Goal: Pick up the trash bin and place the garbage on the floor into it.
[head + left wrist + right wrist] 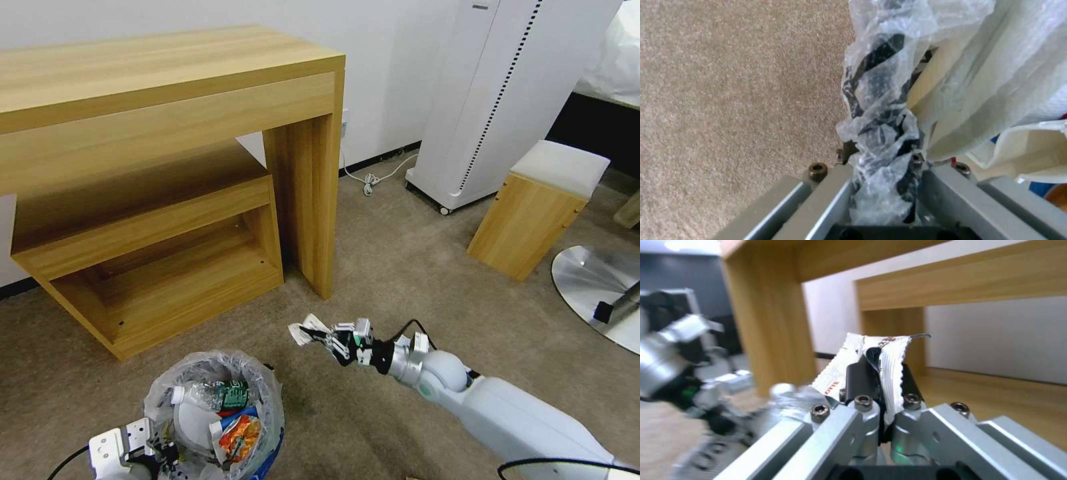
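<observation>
Beige floor (pixel 400 267) lies under us. Our left hand (pixel 882 173) pinches the trash bin (pixel 213 413) by its rim, near left. Our right hand (pixel 320 337) pinches a white wrapper (pixel 303 331), right of it. We should carry it over the bin's mouth, then let go.

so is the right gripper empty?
No, the right gripper is shut on a white wrapper pinched between its fingers.

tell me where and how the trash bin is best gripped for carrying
By the rim, from above at the near edge, as the left gripper does now: its fingers are shut on the bagged rim of the trash bin. The round body looks too wide for them, and an upright hold keeps the mouth open for the wrapper in the right gripper.
</observation>
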### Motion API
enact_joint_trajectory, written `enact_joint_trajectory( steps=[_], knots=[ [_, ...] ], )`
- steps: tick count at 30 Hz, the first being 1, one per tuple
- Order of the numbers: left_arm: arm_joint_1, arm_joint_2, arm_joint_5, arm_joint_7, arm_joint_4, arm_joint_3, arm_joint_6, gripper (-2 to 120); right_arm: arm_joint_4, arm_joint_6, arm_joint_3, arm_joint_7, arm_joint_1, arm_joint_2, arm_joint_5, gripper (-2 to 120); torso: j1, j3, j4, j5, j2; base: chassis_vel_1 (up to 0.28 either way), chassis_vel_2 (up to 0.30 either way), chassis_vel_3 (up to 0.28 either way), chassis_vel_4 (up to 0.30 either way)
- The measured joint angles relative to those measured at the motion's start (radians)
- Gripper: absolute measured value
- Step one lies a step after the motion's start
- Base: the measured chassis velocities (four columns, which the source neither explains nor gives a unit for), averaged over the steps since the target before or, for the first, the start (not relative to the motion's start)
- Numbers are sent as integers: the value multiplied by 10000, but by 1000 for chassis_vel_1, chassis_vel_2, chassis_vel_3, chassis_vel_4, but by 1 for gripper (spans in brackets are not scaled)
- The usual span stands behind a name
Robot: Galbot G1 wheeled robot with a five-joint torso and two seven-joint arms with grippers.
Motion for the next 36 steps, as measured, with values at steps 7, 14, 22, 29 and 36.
enact_joint_trajectory(
  steps=[7,14,22,29,36],
  knots=[
    [-42,45,-185,-112,-109,-48,13,0,-356,-124,-1452,-167,452,495,-24,0,-2,-2,2,3,2,0,0,0,0],
    [-72,243,-583,-318,-353,-249,5,0,-846,-106,-2378,53,718,1009,-319,0,-3,-3,2,9,6,0,0,0,0],
    [-231,245,-635,-336,-315,-210,-93,0,-1021,-35,-2891,1061,868,1361,-648,0,-3,-4,3,11,8,0,0,0,0],
    [-263,256,-674,-326,-335,-215,-103,0,-1038,-319,-3029,1649,913,1443,-926,15,-3,-4,3,11,8,0,0,0,0],
    [-166,293,-685,-310,-472,-344,-119,0,-976,-512,-2874,1597,914,1316,-1015,41,-4,-4,3,13,8,0,0,0,0]
  ],
)
